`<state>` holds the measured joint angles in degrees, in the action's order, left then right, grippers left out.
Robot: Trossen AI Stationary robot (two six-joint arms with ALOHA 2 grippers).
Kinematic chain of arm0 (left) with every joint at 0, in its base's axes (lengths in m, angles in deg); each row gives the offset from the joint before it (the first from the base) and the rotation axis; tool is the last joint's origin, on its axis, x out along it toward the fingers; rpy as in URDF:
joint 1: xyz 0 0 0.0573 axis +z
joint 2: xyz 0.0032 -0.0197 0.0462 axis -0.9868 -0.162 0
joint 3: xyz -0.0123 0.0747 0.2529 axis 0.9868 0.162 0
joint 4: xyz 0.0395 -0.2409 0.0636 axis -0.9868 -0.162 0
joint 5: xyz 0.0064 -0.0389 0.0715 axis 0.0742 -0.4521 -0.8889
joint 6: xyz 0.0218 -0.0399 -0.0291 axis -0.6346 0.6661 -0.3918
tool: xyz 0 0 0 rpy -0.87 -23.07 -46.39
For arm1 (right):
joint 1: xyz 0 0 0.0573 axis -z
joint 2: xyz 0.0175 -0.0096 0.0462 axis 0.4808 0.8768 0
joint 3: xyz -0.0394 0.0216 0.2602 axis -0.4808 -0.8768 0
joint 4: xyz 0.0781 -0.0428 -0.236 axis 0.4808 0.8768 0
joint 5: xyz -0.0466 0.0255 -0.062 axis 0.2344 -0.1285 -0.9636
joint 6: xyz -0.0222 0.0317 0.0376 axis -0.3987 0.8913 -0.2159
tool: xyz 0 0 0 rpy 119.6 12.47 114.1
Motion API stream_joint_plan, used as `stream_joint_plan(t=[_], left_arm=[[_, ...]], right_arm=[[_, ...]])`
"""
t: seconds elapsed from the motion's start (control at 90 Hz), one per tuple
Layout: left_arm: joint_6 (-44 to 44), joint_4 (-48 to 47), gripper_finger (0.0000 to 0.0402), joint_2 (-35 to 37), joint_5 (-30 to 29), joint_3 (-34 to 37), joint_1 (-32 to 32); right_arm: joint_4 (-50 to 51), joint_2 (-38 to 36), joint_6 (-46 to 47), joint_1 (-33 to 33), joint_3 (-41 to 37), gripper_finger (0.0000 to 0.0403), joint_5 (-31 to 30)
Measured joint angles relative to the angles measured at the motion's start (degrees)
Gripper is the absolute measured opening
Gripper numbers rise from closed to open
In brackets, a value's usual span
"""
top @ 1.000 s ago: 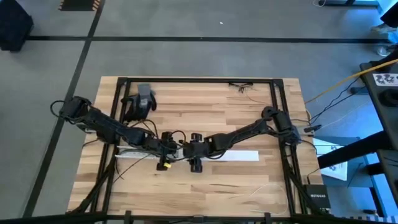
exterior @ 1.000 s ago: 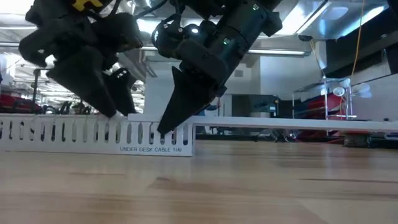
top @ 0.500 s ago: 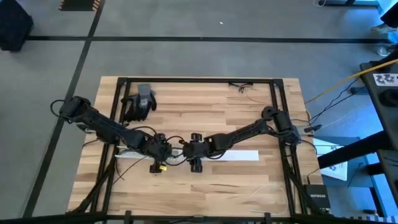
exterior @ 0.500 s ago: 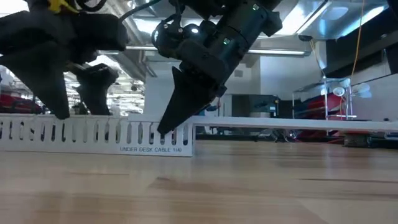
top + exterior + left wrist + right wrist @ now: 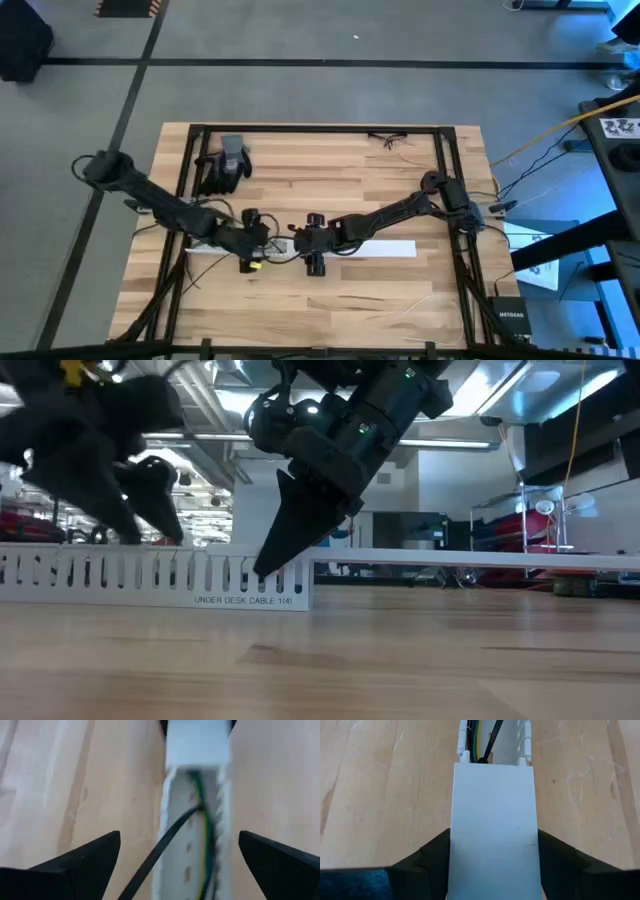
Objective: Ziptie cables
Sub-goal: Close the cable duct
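Your left gripper (image 5: 262, 247) pulled back toward the frame's left along the white tray (image 5: 390, 250) in the high view, left arm's elbow swung farther out left past the table edge, in the low view its fingers (image 5: 150, 510) lifted above the slotted wall, spread wide

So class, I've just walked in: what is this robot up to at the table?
Both arms work at a white slotted cable tray lying on the wooden table. The right gripper grips the tray's covered part, its fingers against both sides. The left gripper hangs open over the uncovered part, where the cables lie inside with a thin black strip across them. Nothing shows them tied yet.
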<state>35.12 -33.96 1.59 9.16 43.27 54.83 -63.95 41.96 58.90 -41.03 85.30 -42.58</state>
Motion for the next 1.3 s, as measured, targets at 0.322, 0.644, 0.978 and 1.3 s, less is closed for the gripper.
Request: stream_joint_plan(t=[0.322,0.644,0.978,1.3], left_arm=[[3.21,16.69,0.0399,2.01,0.27,10.78,-2.42],[4.91,13.63,0.0399,1.99,0.21,10.83,-2.15],[6.96,19.20,0.0399,-1.79,-0.43,10.76,-0.26],[-1.27,27.84,0.0399,-7.02,-1.18,10.62,0.10]], right_arm=[[-0.28,0.00,-0.64,0.04,-0.02,0.0229,0.00],[-0.70,0.00,-0.77,0.04,-0.02,0.0229,0.00],[-1.10,0.00,-0.78,0.08,-0.02,0.0229,0.00],[-1.09,0.00,-0.76,0.07,-0.02,0.0229,0.00]])
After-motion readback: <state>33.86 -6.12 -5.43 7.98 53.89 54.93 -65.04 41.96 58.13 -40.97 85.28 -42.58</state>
